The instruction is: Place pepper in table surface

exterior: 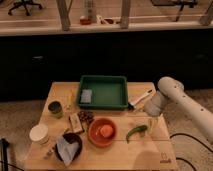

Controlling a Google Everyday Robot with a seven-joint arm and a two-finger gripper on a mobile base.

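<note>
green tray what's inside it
One small grey-blue item lies in the green tray, left side; whatever is under it is hidden. The gripper hangs outside, by the pepper.

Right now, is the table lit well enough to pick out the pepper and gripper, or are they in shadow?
Camera view: the table surface is evenly, warmly lit; the counter front behind it is almost black. Same view: the pepper reads clearly green on the pale wood, without glare. The gripper sits by the pepper's right end, shaded under the white arm.
</note>
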